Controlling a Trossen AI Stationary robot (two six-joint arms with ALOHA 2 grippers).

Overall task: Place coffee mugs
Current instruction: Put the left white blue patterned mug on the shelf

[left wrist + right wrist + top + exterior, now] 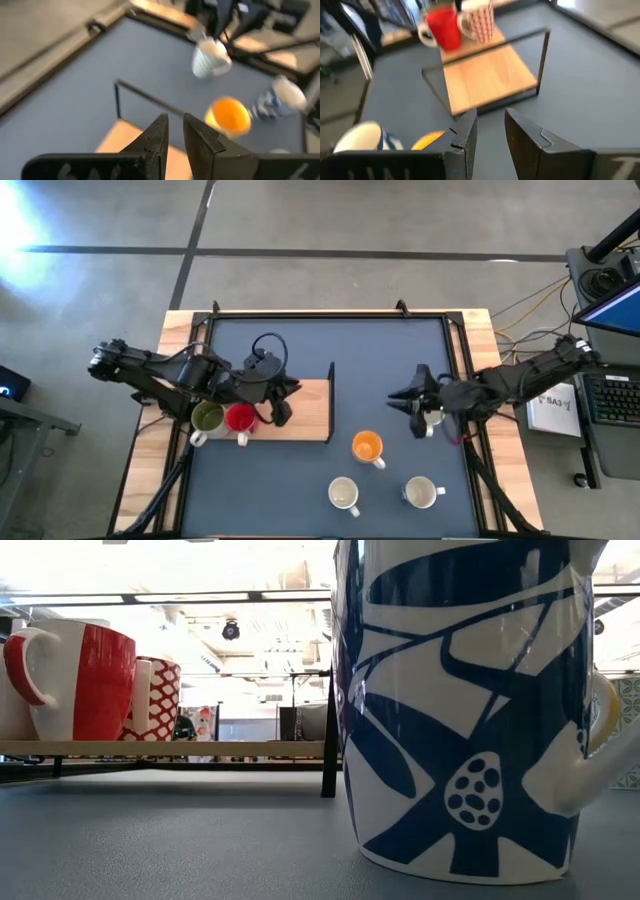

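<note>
On a low wooden shelf point(308, 412) at the table's left stand an olive green mug point(207, 417), a red mug point(240, 418) and, seen from the right wrist, a white mug with a red pattern point(479, 20). My left gripper point(285, 402) hovers over that end of the shelf with its fingers point(159, 135) a narrow gap apart and nothing between them. My right gripper point(405, 402) hangs over the mat at the right, open and holding nothing point(491, 125). A white mug point(432, 418) stands under the right arm. An orange mug point(367, 446), a white mug point(344, 494) and a blue-patterned white mug point(420, 492) stand on the mat nearer the front edge.
The shelf has a thin black metal frame with an upright post point(331, 380) at its right end. In the low view a blue-and-white mug point(470, 710) fills the foreground. The dark mat point(330, 345) is bare between shelf and far edge. Cables and desk gear lie off the table's right side.
</note>
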